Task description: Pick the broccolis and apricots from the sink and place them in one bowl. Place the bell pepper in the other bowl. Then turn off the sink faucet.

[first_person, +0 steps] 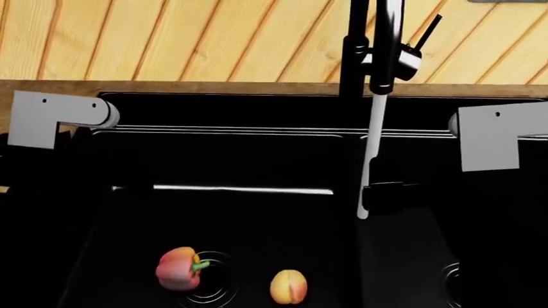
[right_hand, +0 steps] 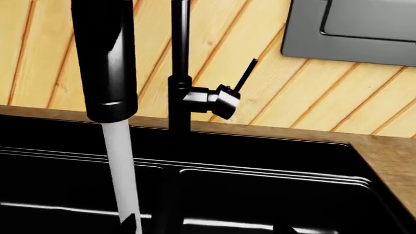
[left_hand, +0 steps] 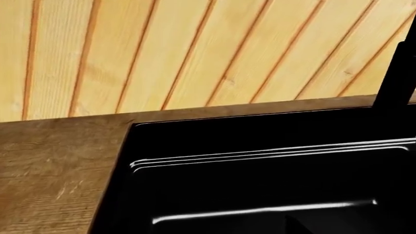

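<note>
A red-orange bell pepper (first_person: 179, 268) lies on the floor of the black sink (first_person: 222, 131), next to a drain. An apricot (first_person: 289, 286) rests to its right. No broccoli or bowl is in view. The black faucet (first_person: 370, 45) runs a white stream of water (first_person: 370, 147); its lever (right_hand: 244, 75) points up and to the right. My right gripper (right_hand: 208, 229) is open, with one dark fingertip (right_hand: 132, 223) crossing the water (right_hand: 120, 170) below the spout (right_hand: 104, 63). My left gripper's black fingers blend into the sink (left_hand: 260, 156).
A wooden counter (left_hand: 52, 165) borders the sink on the left and runs along the back under a plank wall (first_person: 171, 38). A divider (first_person: 347, 192) splits the sink into two basins. A grey panel (right_hand: 351, 29) hangs on the wall. Grey arm links (first_person: 60, 115) (first_person: 496, 135) hang over both sides.
</note>
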Robot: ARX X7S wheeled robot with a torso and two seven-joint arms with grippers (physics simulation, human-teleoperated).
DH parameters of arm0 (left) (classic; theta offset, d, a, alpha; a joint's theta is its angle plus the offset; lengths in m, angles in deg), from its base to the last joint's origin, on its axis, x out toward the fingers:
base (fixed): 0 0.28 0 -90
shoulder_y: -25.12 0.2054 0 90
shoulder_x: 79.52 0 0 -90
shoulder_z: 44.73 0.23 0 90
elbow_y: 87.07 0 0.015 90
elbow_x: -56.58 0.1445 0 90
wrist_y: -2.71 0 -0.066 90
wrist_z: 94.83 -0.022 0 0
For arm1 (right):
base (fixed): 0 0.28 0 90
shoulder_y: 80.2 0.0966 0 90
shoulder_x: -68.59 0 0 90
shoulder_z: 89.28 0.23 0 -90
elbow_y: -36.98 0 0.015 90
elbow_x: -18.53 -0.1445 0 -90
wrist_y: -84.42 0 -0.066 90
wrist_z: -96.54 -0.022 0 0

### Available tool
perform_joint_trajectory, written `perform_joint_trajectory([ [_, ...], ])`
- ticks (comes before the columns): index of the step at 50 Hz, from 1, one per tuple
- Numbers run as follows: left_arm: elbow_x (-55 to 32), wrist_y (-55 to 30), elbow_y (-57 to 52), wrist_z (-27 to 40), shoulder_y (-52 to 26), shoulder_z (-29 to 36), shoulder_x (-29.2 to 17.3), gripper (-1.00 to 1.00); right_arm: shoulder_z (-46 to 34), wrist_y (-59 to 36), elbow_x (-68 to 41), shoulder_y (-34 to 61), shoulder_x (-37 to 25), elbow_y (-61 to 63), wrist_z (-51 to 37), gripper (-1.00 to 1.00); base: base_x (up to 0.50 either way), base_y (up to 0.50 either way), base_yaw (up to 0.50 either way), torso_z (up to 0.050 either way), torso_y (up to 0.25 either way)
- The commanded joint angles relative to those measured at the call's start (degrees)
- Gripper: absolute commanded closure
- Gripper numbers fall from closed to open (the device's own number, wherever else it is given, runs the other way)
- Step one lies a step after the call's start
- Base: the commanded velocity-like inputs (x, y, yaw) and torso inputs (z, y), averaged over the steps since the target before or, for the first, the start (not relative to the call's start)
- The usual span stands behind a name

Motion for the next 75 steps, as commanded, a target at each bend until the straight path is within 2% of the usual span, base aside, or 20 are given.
perform_joint_trajectory([
  [1, -0.09, 1.15, 0.98, -1.05, 0.58, 0.02, -0.04, -1.0, 0.82, -0.05, 0.07, -1.79, 0.37, 0.69, -0.14, -1.0, 0.18, 0.0, 0.0, 0.0, 0.0],
  [12, -0.81, 0.59, 1.15, -1.34, 1.29, 0.17, -0.29, -1.0, 1.97, -0.86, -0.64, -3.11, -0.06, 1.81, -0.77, -1.0, 0.04, 0.0, 0.0, 0.0, 0.001],
  [14, -2.01, -1.64, 1.84, -0.93, 0.95, -0.81, 0.29, -1.0, 1.99, -1.17, -0.74, -2.75, -0.12, 1.83, -0.83, -1.0, 0.0, 0.0, 0.0, 0.0, 0.0],
  [15, -4.18, -3.5, 3.0, -0.64, 0.24, -3.73, 1.15, -1.0, 1.97, -1.42, -0.81, -2.42, -0.15, 1.88, -0.88, -1.0, 0.0, 0.0, 0.0, 0.0, 0.0],
  [21, -9.35, -16.85, 2.74, -3.75, -1.92, -1.2, 0.08, -1.0, 2.16, -2.47, -1.35, -2.26, -0.37, 2.68, -1.09, -1.0, 0.0, 0.0, 0.0, 0.0, 0.0],
  [24, -12.09, -23.63, 3.26, -2.93, -4.26, -3.81, 0.15, -1.0, 2.34, -3.17, -1.62, -2.42, -0.59, 3.13, -1.28, -1.0, 0.0, 0.0, 0.0, 0.0, 0.0],
  [25, -13.39, -27.01, 4.47, -1.44, -5.33, -7.0, 1.35, -1.0, 2.38, -3.32, -1.68, -2.46, -0.62, 3.19, -1.34, -1.0, 0.0, 0.0, 0.0, 0.0, 0.0],
  [27, -13.28, -28.03, 4.16, -3.61, -6.9, -2.54, -0.71, -1.0, 2.31, -3.34, -1.69, -2.59, -0.58, 3.16, -1.41, -1.0, 0.0, 0.0, 0.0, 0.0, 0.0],
  [33, -14.55, -32.84, 8.11, -2.93, -9.9, -4.16, -0.37, -1.0, 2.09, -3.62, -1.8, -2.51, -0.62, 3.11, -1.48, -1.0, 0.0, 0.0, 0.0, 0.0, 0.0],
  [38, -15.67, -34.74, 10.92, -4.1, -11.93, 1.9, -1.63, -1.0, 1.99, -3.73, -1.89, -2.65, -0.76, 3.04, -1.46, -1.0, 0.0, 0.0, 0.0, 0.0, 0.0],
  [39, -16.44, -34.75, 11.16, -3.03, -12.06, 2.42, -1.95, -1.0, 1.94, -3.74, -1.91, -2.69, -0.77, 3.02, -1.45, -1.0, 0.0, 0.0, 0.0, 0.0, 0.0],
  [40, -16.32, -34.77, 12.85, 1.07, -11.89, -0.56, -0.9, -1.0, 1.94, -3.71, -1.94, -2.75, -0.78, 3.01, -1.43, -1.0, 0.0, 0.0, 0.0, 0.0, 0.0],
  [44, -38.44, -34.91, 19.06, 14.13, -13.77, 4.33, -4.31, -1.0, 1.54, -3.08, -1.69, -2.73, -0.74, 2.1, -1.16, -1.0, 0.0, 0.0, 0.0, 0.0, 0.0],
  [47, -50.99, -34.83, 20.5, 20.89, -14.67, 8.83, -6.07, -1.0, 1.48, -2.52, -1.61, -2.99, -0.56, 1.67, -1.08, -1.0, 0.0, 0.0, 0.0, 0.0, 0.0],
  [53, -57.53, -34.56, 21.05, 25.93, -13.41, 10.76, -6.72, -1.0, 0.81, -3.53, -1.69, -2.04, -0.96, 1.73, -1.04, -1.0, 0.0, 0.0, 0.0, 0.0, 0.0],
  [58, -59.29, -33.37, 21.95, 25.81, -12.88, 13.44, -7.35, -1.0, 0.69, -4.07, -1.86, -2.23, -1.28, 2.2, -1.15, -1.0, 0.0, 0.0, 0.0, 0.0, 0.0],
  [60, -57.67, -32.4, 20.68, 22.41, -12.23, 15.63, -7.84, -1.0, 0.7, -4.3, -1.96, -2.26, -1.39, 2.31, -1.18, -1.0, 0.0, 0.0, 0.0, 0.0, 0.0],
  [67, -55.15, -30.48, 23.03, 20.19, -11.72, 18.81, -7.88, -1.0, 1.11, -4.29, -2.27, -2.83, -1.57, 2.73, -1.25, -1.0, 0.0, 0.0, 0.0, 0.0, 0.0],
  [70, -52.7, -29.58, 23.04, 16.62, -12.01, 21.75, -8.51, -1.0, 1.42, -4.09, -2.4, -3.6, -1.58, 2.97, -1.33, -1.0, 0.0, 0.0, 0.0, 0.0, 0.0],
  [75, -53.67, -29.94, 24.21, 17.2, -10.93, 22.13, -8.15, -1.0, 2.03, -4.01, -2.64, -4.31, -1.84, 3.35, -1.47, -1.0, 0.0, 0.0, 0.0, 0.0, 0.0],
])
